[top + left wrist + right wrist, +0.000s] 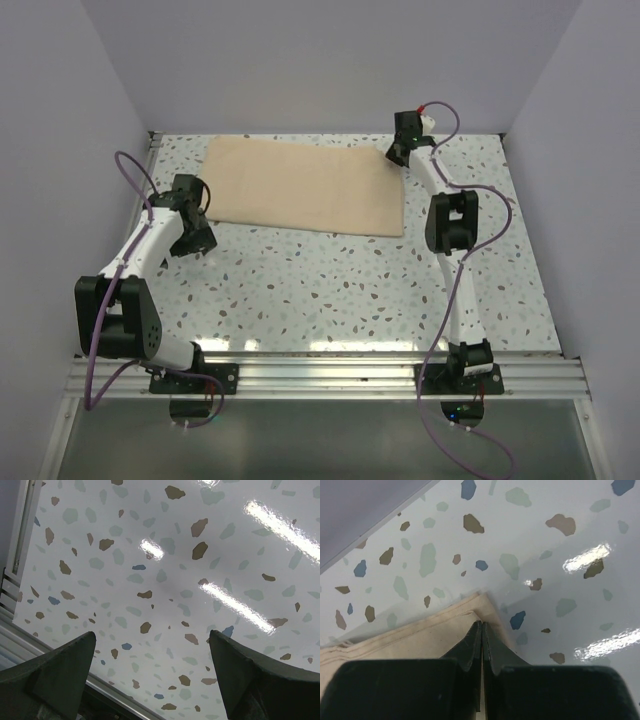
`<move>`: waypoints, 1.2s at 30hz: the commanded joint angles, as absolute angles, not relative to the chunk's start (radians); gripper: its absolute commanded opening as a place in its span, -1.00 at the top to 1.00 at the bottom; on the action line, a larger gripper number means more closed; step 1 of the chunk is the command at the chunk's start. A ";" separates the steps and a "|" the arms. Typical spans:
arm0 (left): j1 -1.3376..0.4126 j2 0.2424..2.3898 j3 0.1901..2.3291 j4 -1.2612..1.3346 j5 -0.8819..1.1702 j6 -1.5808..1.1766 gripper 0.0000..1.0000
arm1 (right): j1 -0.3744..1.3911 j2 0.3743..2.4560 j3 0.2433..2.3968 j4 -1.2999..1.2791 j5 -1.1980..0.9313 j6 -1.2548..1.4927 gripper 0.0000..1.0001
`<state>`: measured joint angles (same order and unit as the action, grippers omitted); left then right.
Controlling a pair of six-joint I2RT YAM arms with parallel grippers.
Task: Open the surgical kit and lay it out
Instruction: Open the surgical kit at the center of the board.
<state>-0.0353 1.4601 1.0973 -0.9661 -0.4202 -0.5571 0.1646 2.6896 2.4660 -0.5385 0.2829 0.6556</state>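
Observation:
The surgical kit (300,185) is a folded beige cloth wrap lying flat at the back of the speckled table. My right gripper (397,152) reaches to its far right corner. In the right wrist view the right gripper (482,622) is shut, its fingertips pressed together on the corner of the cloth's top layer (410,637), with a lower layer showing just beyond. My left gripper (200,240) hangs near the cloth's front left corner, apart from it. The left gripper (152,635) is open in its wrist view, with only bare tabletop between the fingers.
Grey walls (330,60) close the table at the back and on both sides. A metal rail (320,375) runs along the near edge by the arm bases and also shows as the rail (20,540) in the left wrist view.

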 commanded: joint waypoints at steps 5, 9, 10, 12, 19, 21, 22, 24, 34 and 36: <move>-0.040 1.436 1.121 -0.930 -0.411 -0.551 -0.99 | 0.265 2.436 2.363 -0.555 0.144 0.617 1.00; -0.040 1.431 1.121 -0.907 -0.385 -0.545 -0.99 | 0.307 2.326 2.255 -0.560 0.158 0.611 1.00; -0.040 1.428 1.123 -0.905 -0.380 -0.543 -0.99 | 0.311 2.303 2.235 -0.548 0.158 0.609 1.00; -0.040 1.422 1.120 -0.896 -0.368 -0.535 -0.99 | 0.327 2.258 2.206 -0.551 0.149 0.609 1.00; -0.040 1.404 1.086 -0.854 -0.339 -0.509 -0.99 | 0.387 2.177 2.057 -0.581 0.100 0.634 1.00; -0.040 1.399 1.086 -0.853 -0.330 -0.503 -0.99 | 0.390 2.181 2.030 -0.586 0.078 0.617 1.00; -0.040 1.390 1.085 -0.850 -0.327 -0.499 -1.00 | 0.388 2.192 2.032 -0.589 0.051 0.601 0.97; -0.040 1.379 1.075 -0.839 -0.321 -0.486 -1.00 | 0.396 2.233 2.110 -0.661 -0.033 0.550 1.00; -0.040 1.353 1.040 -0.819 -0.310 -0.479 -0.99 | 0.540 1.978 1.727 -0.558 -0.094 0.509 1.00; -0.040 1.356 1.043 -0.815 -0.308 -0.480 -0.99 | 0.563 1.913 1.657 -0.563 -0.101 0.497 1.00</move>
<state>-0.0353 1.3888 1.0447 -0.8539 -0.3195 -0.4934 0.5289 2.0605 1.7092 -0.5907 -0.0376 0.5251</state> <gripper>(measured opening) 0.995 0.010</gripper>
